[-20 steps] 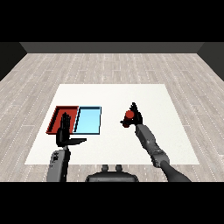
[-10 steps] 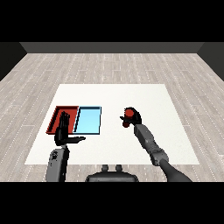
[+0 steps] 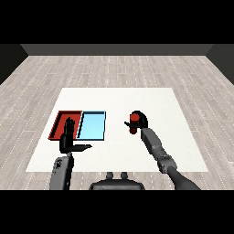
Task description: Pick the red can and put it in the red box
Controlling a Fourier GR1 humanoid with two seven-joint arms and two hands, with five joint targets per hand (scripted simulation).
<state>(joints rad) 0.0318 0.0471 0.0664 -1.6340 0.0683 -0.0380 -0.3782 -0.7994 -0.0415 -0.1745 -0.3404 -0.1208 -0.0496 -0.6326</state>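
- Right hand [image 3: 139,120] curls round red can [image 3: 134,120], mid-table [image 3: 183,137].
- Left hand [image 3: 69,139], fingers straight (thumb out), overlaps red tray [image 3: 58,122] near edge.
- Light blue tray [image 3: 92,125] sits betw. can & red tray.

A flat white rectangular table [image 3: 151,98] stands on a grey plank floor [image 3: 114,68]. On its left part lie a shallow red tray [image 3: 58,122] and a shallow light blue tray [image 3: 93,126], side by side with edges touching.

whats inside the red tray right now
No can: the red tray shows bare floor, though the left hand covers its near right part. The red can is in the right hand.
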